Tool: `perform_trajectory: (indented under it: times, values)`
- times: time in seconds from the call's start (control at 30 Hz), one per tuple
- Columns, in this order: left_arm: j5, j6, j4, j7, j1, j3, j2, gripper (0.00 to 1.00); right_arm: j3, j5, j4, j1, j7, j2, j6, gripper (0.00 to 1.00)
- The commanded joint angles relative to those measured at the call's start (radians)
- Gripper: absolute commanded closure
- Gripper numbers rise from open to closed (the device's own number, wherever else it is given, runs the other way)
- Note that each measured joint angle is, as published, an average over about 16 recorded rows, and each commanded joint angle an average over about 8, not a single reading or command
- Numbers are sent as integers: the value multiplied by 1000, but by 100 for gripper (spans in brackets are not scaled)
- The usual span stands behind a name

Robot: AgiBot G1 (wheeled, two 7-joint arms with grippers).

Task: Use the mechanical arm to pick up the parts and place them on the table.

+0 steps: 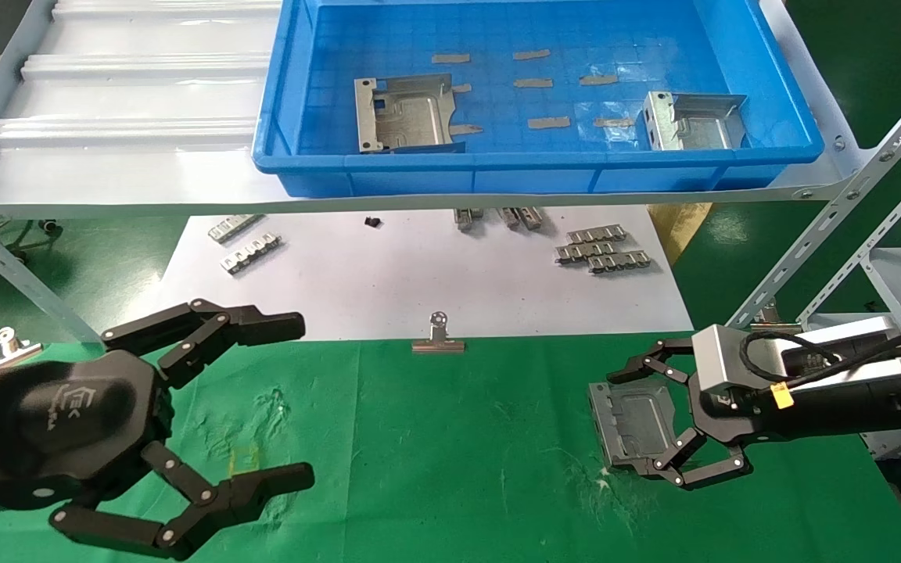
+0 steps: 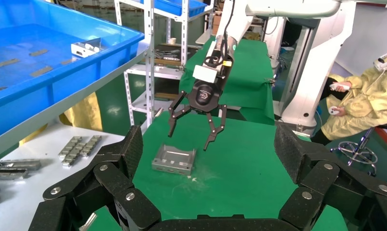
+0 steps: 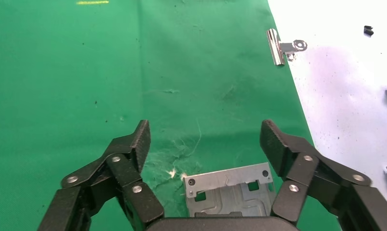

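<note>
A silver-grey part [image 1: 638,422] lies flat on the green table [image 1: 458,438] at the right. My right gripper [image 1: 621,422] is open and straddles the part, one finger on each side. In the left wrist view, the right gripper [image 2: 190,139] has its tips a little above the part [image 2: 174,159], not touching it. The right wrist view shows the part's flange [image 3: 230,185] between the spread fingers of the right gripper [image 3: 205,139]. Two more parts [image 1: 403,113] [image 1: 693,121] rest in the blue tray [image 1: 544,180]. My left gripper [image 1: 298,399] is open and holds nothing, low at the near left.
The blue tray sits on a raised shelf whose slanted metal struts [image 1: 810,250] run down at the right. Below it, white paper [image 1: 419,274] carries ribbed strips [image 1: 599,250] [image 1: 251,254], with a binder clip [image 1: 439,336] at its edge. A person in yellow [image 2: 364,106] sits beyond the table.
</note>
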Motion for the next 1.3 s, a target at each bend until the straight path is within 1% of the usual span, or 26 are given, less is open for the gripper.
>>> perform_trajectory:
  times: [0.03,0.17,0.27,1.3]
  values:
    - [0,0,0,0,0,0,0,0,-8,-9,-1,4,-4,-4,3,0]
    - [0,0,0,0,0,0,0,0,11,-8,20,-10,9,-2,7,0]
    - [0,0,0,0,0,0,0,0,49,3,51,-38,33,7,7,0]
    - [0,0,0,0,0,0,0,0,538,133,486,-399,339,107,29,0]
